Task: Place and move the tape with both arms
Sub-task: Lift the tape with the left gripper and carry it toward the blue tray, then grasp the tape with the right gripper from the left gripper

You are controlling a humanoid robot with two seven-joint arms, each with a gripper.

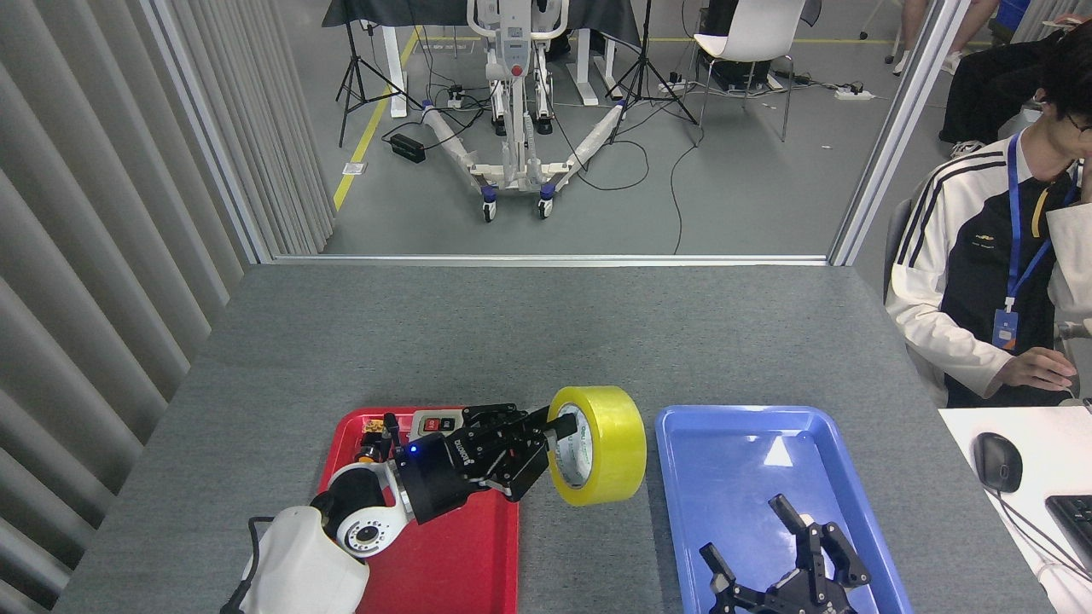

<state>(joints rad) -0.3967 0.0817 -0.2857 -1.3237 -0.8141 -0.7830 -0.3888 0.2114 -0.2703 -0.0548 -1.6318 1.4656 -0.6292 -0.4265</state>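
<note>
Left gripper (550, 443) extended rightward, wrist roughly level, fingers clamped on something. Right gripper (789, 558) at near edge of table, fingers (789, 514) spread, pointing up.

White lettering ran along the black body of the left end effector (546, 437), seemingly the ROBOTIQ brand mark, though it was tilted and too small to read with certainty. Dark print stood on the white inner core of the tape (597, 445), too small to make out. The grey switch box (437, 424) on the red tray (444, 563) bore a red and a black button with marks that stayed illegible. The badge (1005, 327) on the person's blue lanyard could not be read
</note>
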